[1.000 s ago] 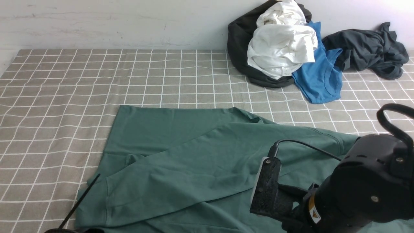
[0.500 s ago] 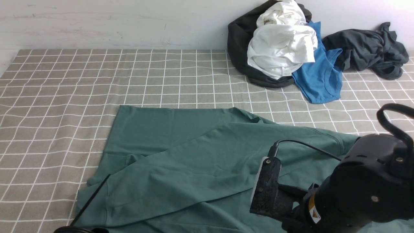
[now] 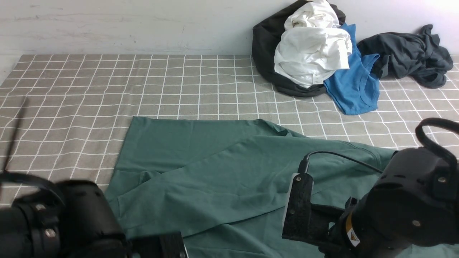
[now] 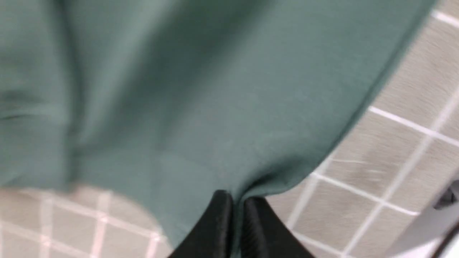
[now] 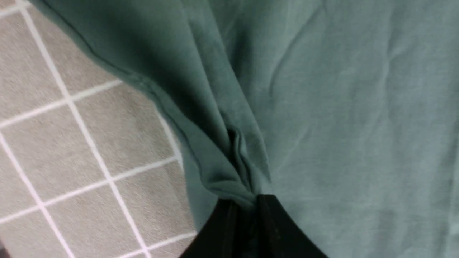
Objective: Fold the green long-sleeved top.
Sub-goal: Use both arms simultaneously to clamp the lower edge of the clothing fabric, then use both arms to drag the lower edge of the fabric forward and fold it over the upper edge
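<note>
Item: green long-sleeved top (image 3: 200,168). Lies spread on the checked tablecloth (image 3: 71,89), well apart from the heap of spare clothes (image 3: 312,53), on the robot's side of that heap and mostly to its left. Left gripper (image 4: 233,215): jaws pressed together, pinching a bit of the top's hem, at the edge farthest from the heap. Right gripper (image 5: 247,211): jaws nearly together, clamped on a bunched fold of the same cloth, likewise on the side away from the heap. Progress, as judged: early to middle; seemingly one sleeve already laid slantwise across the body, both near corners gripped; left to do, carrying that edge over towards the heap side, squaring up, any further fold. Writing: none legible. Small white tag (image 3: 317,81) on the heap's white garment, too small to read; yellow warning sticker (image 3: 349,231) on the right arm, symbol only. No chest print or neck label of the top in view.
</note>
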Tool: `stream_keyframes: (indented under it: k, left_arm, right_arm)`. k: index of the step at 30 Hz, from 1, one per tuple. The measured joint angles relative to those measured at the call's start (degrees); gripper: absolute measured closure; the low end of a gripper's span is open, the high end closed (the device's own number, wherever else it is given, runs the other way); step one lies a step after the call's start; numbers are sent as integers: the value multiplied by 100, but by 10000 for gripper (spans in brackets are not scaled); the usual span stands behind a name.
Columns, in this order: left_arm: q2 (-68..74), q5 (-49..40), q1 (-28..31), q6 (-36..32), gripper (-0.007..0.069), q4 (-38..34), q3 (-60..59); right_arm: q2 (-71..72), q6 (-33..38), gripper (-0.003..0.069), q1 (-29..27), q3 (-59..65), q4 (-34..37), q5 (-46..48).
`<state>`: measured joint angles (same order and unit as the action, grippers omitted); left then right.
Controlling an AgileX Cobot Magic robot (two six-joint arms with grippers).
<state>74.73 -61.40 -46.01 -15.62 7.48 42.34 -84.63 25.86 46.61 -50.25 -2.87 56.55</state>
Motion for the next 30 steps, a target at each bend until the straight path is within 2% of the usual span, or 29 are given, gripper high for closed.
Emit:
stream_keyframes:
  k: [5, 9, 13, 21, 30]
  left_arm:
    - [-25, -113, 1091, -586, 610, 0, 773]
    - [117, -102, 1648, -899, 610, -5, 1332]
    - [599, 23, 2306, -1246, 610, -35, 2203]
    - [1980, 136, 3038, -1791, 610, -102, 3824]
    - [3626, 301, 3513, -1976, 609, -264, 5523]
  right_arm:
    - [-7, -34, 613, -108, -478, -270, 109]
    - [-69, 80, 613, -402, -998, -288, 111]
    - [-392, 561, 613, -1036, -1894, -161, 132]
    - [-1689, 1641, 613, -1887, -3709, 380, 244]
    - [-3364, 1842, 613, -2347, -5611, 490, 244]
